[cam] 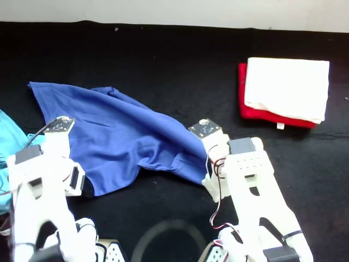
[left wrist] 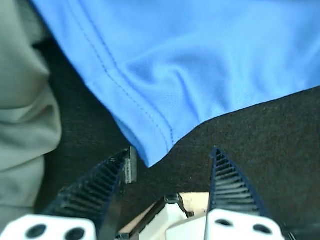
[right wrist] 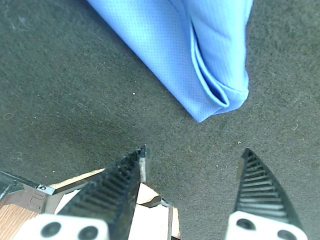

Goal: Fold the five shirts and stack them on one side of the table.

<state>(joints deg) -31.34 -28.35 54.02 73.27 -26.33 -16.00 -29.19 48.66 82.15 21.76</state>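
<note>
A blue shirt (cam: 120, 136) lies rumpled and partly folded on the black table, left of centre. My left gripper (cam: 82, 183) stands open at its near-left hem; the hem corner (left wrist: 150, 150) lies just in front of the two fingertips (left wrist: 172, 155). My right gripper (cam: 209, 168) is open at the shirt's near-right end, a short way back from the doubled-over corner (right wrist: 215, 100), with bare table between its fingers (right wrist: 195, 155). A folded white shirt (cam: 288, 87) rests on a folded red shirt (cam: 252, 112) at the back right.
A light teal shirt (cam: 10, 147) is bunched at the left edge, beside the left arm; it appears as pale cloth (left wrist: 22, 115) in the left wrist view. Black table (cam: 174, 71) lies open behind the blue shirt and between the arms.
</note>
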